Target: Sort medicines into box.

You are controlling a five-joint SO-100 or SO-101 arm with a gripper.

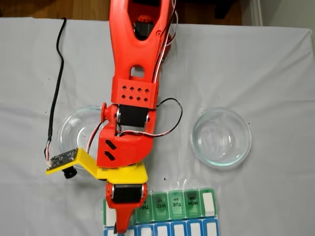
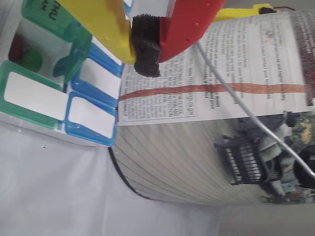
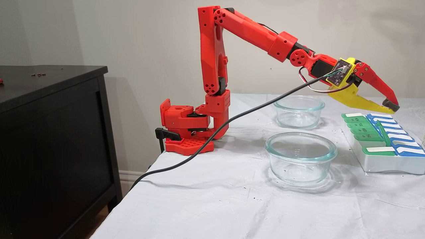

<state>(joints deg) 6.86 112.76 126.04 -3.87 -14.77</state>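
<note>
- Gripper (image 2: 142, 46): jaws closed pad to pad in the wrist view, nothing visible between them.
- It hangs above the box (image 3: 382, 162), over the blue-lidded row.
- Wrist view: an open compartment lies at about 9 o'clock from the fingertips, holding one green ball (image 2: 32, 58) and one dark red ball (image 2: 15, 45), touching or nearly so.
- The box's long axis runs left to right in the fixed view from above.
- Count: two medicines seen; two glass dishes (image 3: 300, 159), both apparently empty.

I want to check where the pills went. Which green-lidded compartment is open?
The compartment just after THU in the pill organizer: its green lid stands up, with a green ball and a dark red one inside; the others stay closed.
</note>
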